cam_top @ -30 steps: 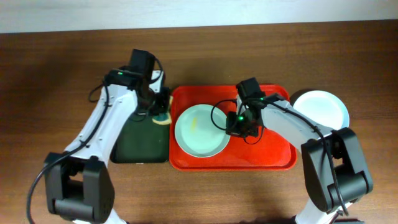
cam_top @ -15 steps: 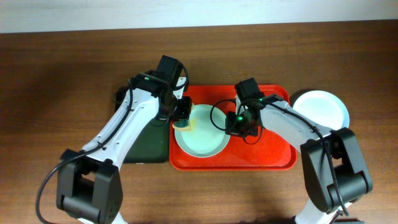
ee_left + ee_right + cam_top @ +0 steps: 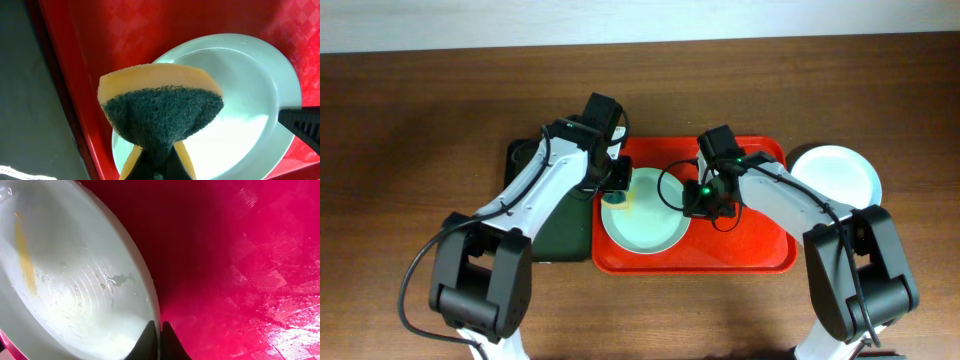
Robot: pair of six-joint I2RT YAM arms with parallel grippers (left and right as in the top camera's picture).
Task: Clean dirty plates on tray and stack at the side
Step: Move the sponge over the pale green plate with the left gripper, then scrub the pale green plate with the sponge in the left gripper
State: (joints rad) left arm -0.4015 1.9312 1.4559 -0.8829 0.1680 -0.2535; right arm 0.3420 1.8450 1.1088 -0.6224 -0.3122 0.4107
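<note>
A pale mint plate (image 3: 642,215) lies on the left half of the red tray (image 3: 760,250). A yellow smear (image 3: 25,255) runs across the plate (image 3: 75,280) in the right wrist view. My right gripper (image 3: 692,205) is shut on the plate's right rim, one finger inside and one outside (image 3: 159,330). My left gripper (image 3: 616,188) is shut on a yellow sponge with a dark green scouring face (image 3: 160,110), held over the plate's (image 3: 240,100) upper left part. I cannot tell whether the sponge touches the plate. Another pale plate (image 3: 835,172) rests on the table right of the tray.
A dark green tray (image 3: 545,240) lies against the red tray's left rim (image 3: 75,125). The right half of the red tray (image 3: 240,255) is bare. Brown table surrounds both trays, and the right gripper's finger (image 3: 300,122) shows in the left wrist view.
My left arm has carried the sponge rightward from over the green tray to over the plate's upper left part. The right gripper has stayed on the plate's rim.
</note>
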